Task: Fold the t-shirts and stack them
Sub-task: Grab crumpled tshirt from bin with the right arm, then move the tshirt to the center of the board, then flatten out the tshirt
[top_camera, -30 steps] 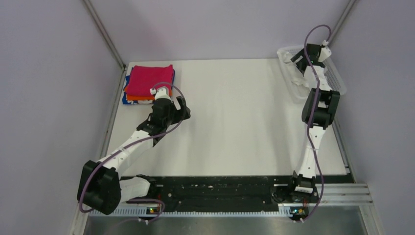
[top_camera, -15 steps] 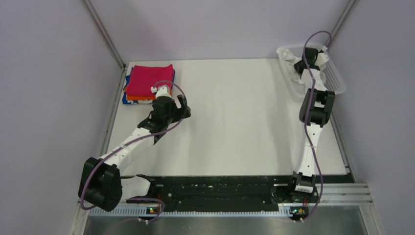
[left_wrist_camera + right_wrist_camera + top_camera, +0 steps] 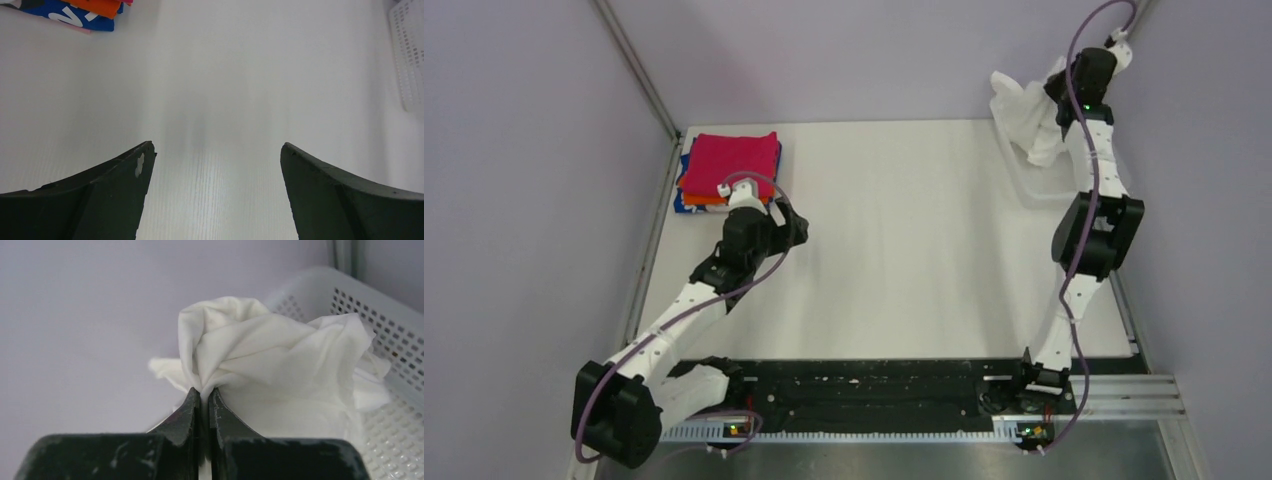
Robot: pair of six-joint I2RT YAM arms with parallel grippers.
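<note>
A crumpled white t-shirt (image 3: 270, 355) hangs bunched above the white mesh basket (image 3: 400, 335), and my right gripper (image 3: 204, 390) is shut on a pinch of its cloth. From above, that gripper (image 3: 1064, 95) is raised at the far right corner with the white t-shirt (image 3: 1029, 120) dangling below it. Folded t-shirts lie stacked at the far left: magenta-red (image 3: 729, 162) on top, orange (image 3: 709, 199) and blue (image 3: 682, 203) beneath. My left gripper (image 3: 792, 228) hovers just right of that stack, open and empty (image 3: 216, 150) over bare table.
The basket (image 3: 1027, 188) stands at the table's far right edge, partly behind the right arm. The left wrist view shows the blue shirt (image 3: 75, 15) and orange shirt (image 3: 100, 6) at top left and the basket's edge (image 3: 410, 55) at right. Purple walls close in on the table.
My right gripper has shut on the white t-shirt in the basket and lifted it up out of it. The left arm has moved only slightly, its gripper still open.
</note>
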